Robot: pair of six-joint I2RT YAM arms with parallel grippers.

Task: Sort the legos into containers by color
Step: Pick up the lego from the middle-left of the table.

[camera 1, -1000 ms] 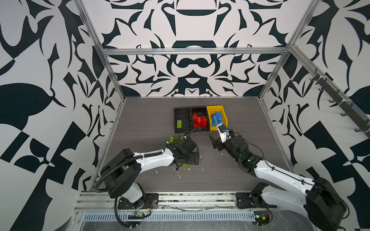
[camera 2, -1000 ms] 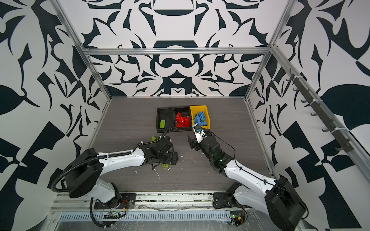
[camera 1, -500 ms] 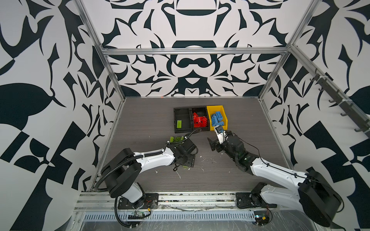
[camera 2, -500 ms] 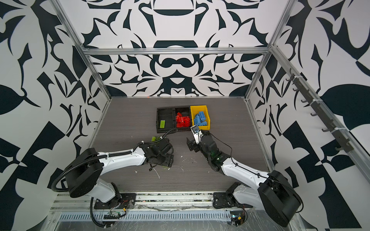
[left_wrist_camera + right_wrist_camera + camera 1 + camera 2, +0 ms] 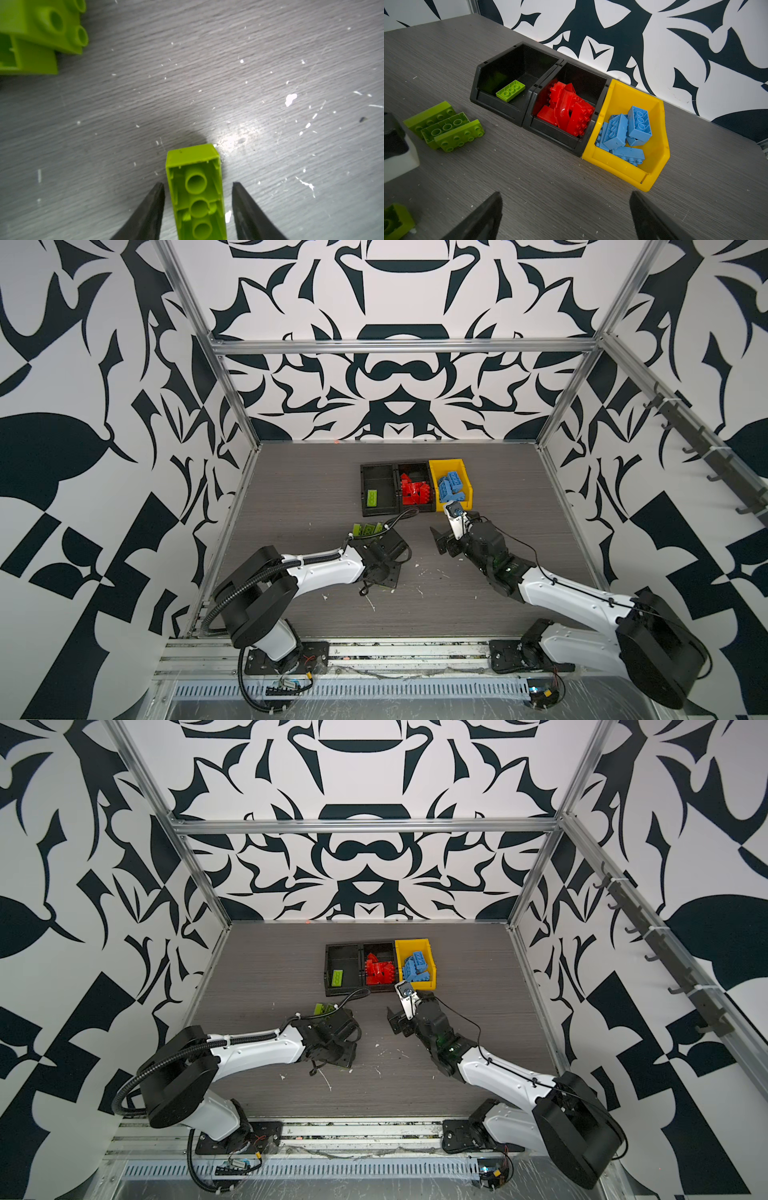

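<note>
green lego [image 5: 196, 193] inside spread left hand [image 5: 197, 184], ungripped, more green legos [image 5: 41, 25] near, right hand [image 5: 566, 193] spread wide, empty

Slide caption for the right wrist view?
Open right gripper faces black bin with one green brick, second black bin with red bricks, yellow bin with blue bricks; loose green bricks nearby.

Three containers stand in one row, touching side by side. The first black bin [image 5: 500, 109] holds one lime green brick [image 5: 510, 93] (studs down). The second black bin [image 5: 550, 136] holds the red legos [image 5: 566, 112]; the yellow bin [image 5: 612, 167] holds the blue legos [image 5: 625, 131]. Three green bricks [image 5: 446, 128] lie clustered on the table [image 5: 716, 166] near the first black bin. The right gripper [image 5: 565, 193] has its jaws wide apart, with nothing between them.
</note>
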